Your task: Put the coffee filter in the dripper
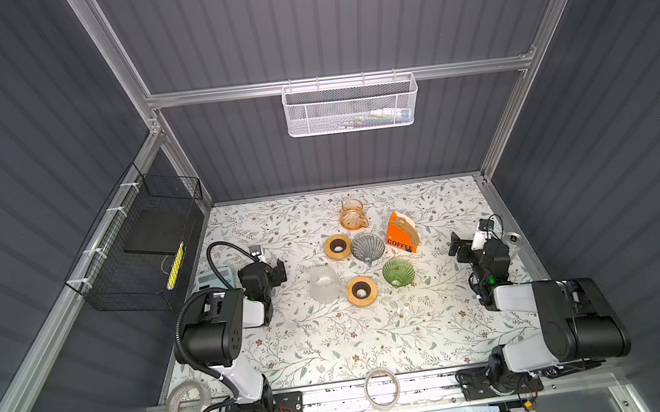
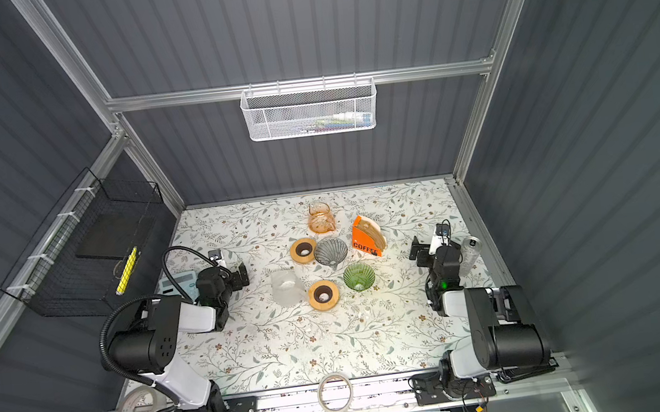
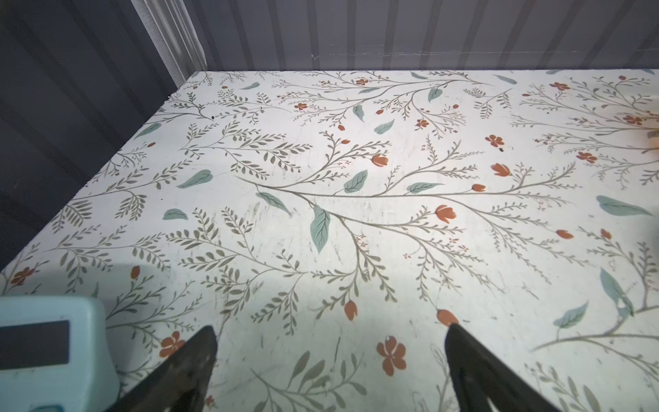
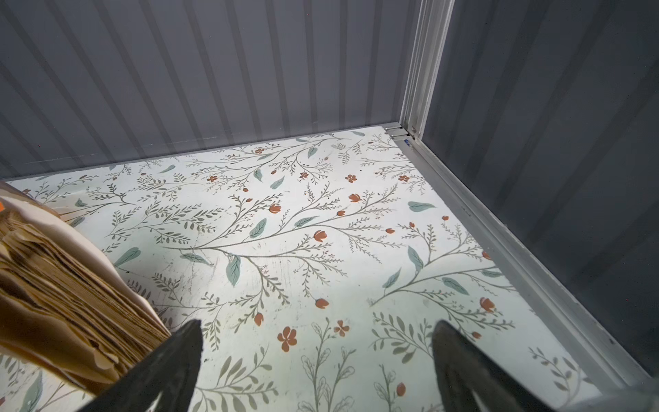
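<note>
a pale blue scale (image 3: 53, 356) lies just beside the left tool (image 3: 331, 331), on its outer side, and is cut off at the edge of the left wrist view. this tool is released: its fingers (image 3: 185, 371) are spread wide, with only the bare floral desk (image 3: 356, 214) between them.

in both top views the things stand between the two tools. going from the left tool toward the right tool (image 1: 459, 248) come a frosted cup (image 1: 324, 283), a far wooden ring (image 1: 337, 247), a near wooden ring (image 1: 362, 290), an amber glass server (image 1: 353, 214), the grey dripper and the green dripper (image 1: 398, 271). both drippers have their mouths up.

the orange holder (image 1: 399, 236) stands between the grey dripper and the right tool. the coffee filters (image 4: 64, 303) stand on edge in it, curved edges up, fanned toward the right tool. the stack is near that tool's inner finger and partly hidden behind it in the right wrist view. the holder's long axis runs obliquely across the line between the tools.

the right tool is also released, its jaws wide over bare desk. a metal can (image 2: 470, 248) on its outer side is hard to make out.
</note>
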Controlling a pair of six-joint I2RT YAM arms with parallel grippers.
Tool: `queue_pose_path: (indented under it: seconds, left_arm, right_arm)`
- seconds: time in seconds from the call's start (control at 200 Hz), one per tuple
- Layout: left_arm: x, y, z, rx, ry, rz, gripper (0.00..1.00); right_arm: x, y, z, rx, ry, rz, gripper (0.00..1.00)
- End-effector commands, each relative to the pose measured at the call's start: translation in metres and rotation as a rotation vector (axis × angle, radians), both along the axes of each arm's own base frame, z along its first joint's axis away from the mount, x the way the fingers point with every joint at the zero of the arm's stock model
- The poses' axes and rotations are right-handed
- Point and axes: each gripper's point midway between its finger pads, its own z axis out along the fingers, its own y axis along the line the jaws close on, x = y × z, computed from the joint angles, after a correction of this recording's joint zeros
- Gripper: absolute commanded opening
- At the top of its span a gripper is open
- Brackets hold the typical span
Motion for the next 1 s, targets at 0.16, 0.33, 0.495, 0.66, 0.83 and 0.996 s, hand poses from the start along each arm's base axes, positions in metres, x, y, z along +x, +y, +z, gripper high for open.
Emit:
queue_pose_path:
  seconds: [0.16, 0.33, 0.495, 0.66, 0.83, 0.996]
  left_arm:
    - [0.0035, -0.0011, -0.0011, 0.013, 0.006, -0.021, 0.99]
    - [0.0039, -0.0011, -0.0006, 0.012, 0.005, -0.020, 1.00]
    - [0.0035, -0.0010, -0.0006, 0.012, 0.005, -0.020, 1.00]
    - [0.0035, -0.0010, -0.0006, 0.012, 0.005, -0.020, 1.00]
    - [0.0039, -0.0013, -0.0006, 0.012, 0.005, -0.022, 0.99]
    - [0.0041, -0.0014, -0.0007, 0.013, 0.006, -0.022, 0.99]
  right_arm:
    - [0.0004, 0.0034, 0.0013, -0.006, -0.008, 0.015, 0.99]
    - [0.0003, 0.0031, 0.0013, -0.007, -0.008, 0.013, 0.99]
    - [0.0004, 0.0034, 0.0013, -0.007, -0.008, 0.015, 0.99]
    - [0.0000, 0.0033, 0.0007, -0.007, -0.007, 0.014, 0.99]
    - [0.0003, 0.0032, 0.0013, -0.007, -0.008, 0.014, 0.99]
    - [0.0017, 0.0031, 0.0001, 0.012, 0.001, 0.033, 0.99]
